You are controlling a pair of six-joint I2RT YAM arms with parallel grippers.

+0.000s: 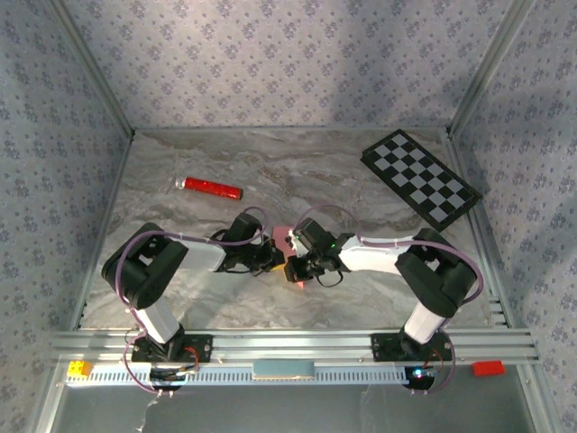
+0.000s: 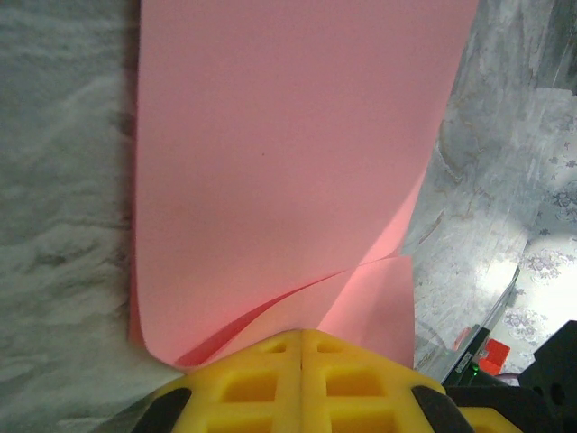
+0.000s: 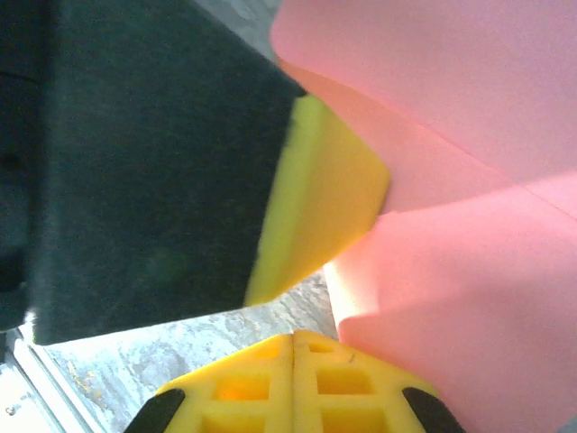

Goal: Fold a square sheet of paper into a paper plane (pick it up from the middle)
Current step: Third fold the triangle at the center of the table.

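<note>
The square sheet of paper [image 2: 279,153] is pink and folded into layers, lying between the two arms on the table's near middle [image 1: 281,237]. My left gripper [image 2: 302,336] is shut on its lower edge, and the layers run into the closed yellow tips. In the right wrist view that left fingertip [image 3: 325,198] pinches the paper [image 3: 469,271] from the left. My right gripper [image 3: 293,336] is shut, with the paper's edge beside its right finger and no paper showing in the seam. The two grippers meet tip to tip, left gripper [image 1: 273,262] and right gripper [image 1: 295,268].
A red cylinder [image 1: 213,188] lies at the back left of the marble table [image 1: 180,298]. A black-and-white checkerboard [image 1: 420,178] lies at the back right. Patterned walls enclose three sides, and a metal rail [image 1: 288,345] runs along the near edge.
</note>
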